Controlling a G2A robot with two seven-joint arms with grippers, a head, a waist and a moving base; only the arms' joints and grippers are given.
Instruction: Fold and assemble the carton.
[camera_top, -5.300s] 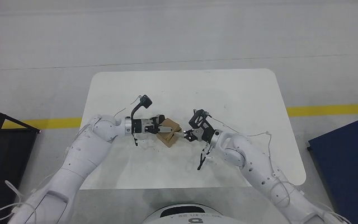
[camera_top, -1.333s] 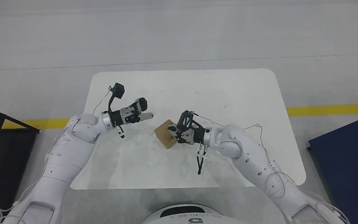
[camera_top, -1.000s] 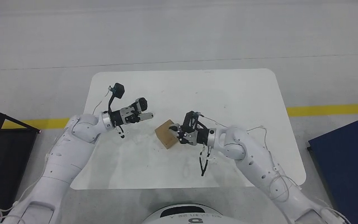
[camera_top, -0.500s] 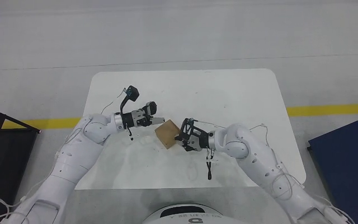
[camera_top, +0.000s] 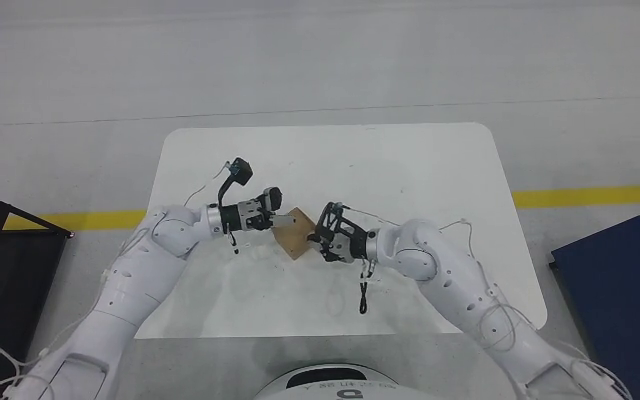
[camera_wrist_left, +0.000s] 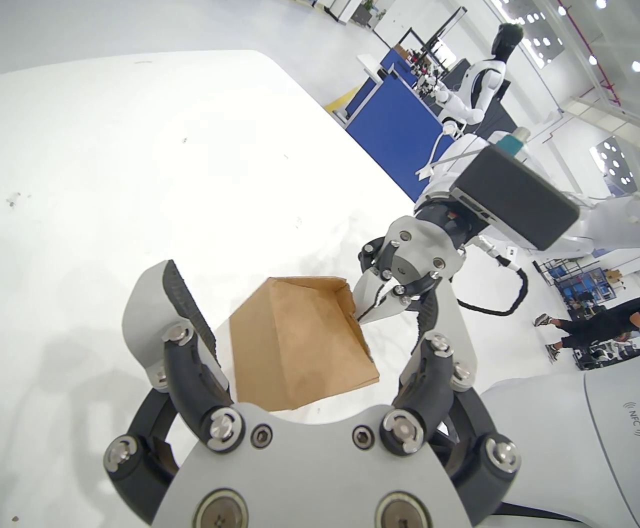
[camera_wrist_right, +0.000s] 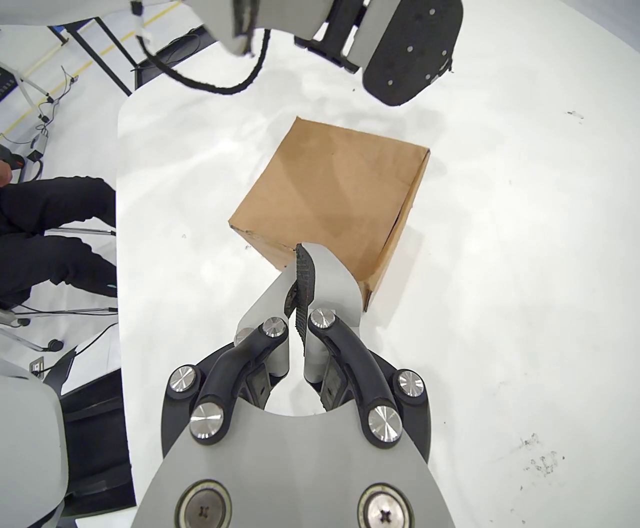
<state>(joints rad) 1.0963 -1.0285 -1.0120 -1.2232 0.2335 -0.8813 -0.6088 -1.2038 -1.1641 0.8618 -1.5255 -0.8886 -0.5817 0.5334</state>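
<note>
- While both my arms lean in over it, the white table (camera_top: 430, 170) is the biggest thing before me, its top marked here and there with small dark scuffs.
- Next in size is the carton (camera_top: 293, 234) (camera_wrist_left: 295, 345) (camera_wrist_right: 330, 200), plain brown cardboard, part-way raised into a box shape. It rests on the table near the middle, a little towards my side, right between my two claws. From my right wrist I see a flat top face and one side that gapes open along its edge.
- My left claw (camera_top: 272, 217) (camera_wrist_left: 300, 320) is spread wide, one finger to either side of the carton's end, so the cardboard lies in the gap between them. From the right wrist, its black pad (camera_wrist_right: 410, 50) hangs just beyond the carton's far corner with white table showing between them. I cannot tell whether the other finger touches the cardboard.
- My right claw (camera_top: 318, 238) (camera_wrist_left: 370, 302) (camera_wrist_right: 301, 270) is narrowed right down, its two fingertips pressed together on the thin edge of the carton at the corner nearest that wrist, gripping the cardboard wall.
</note>
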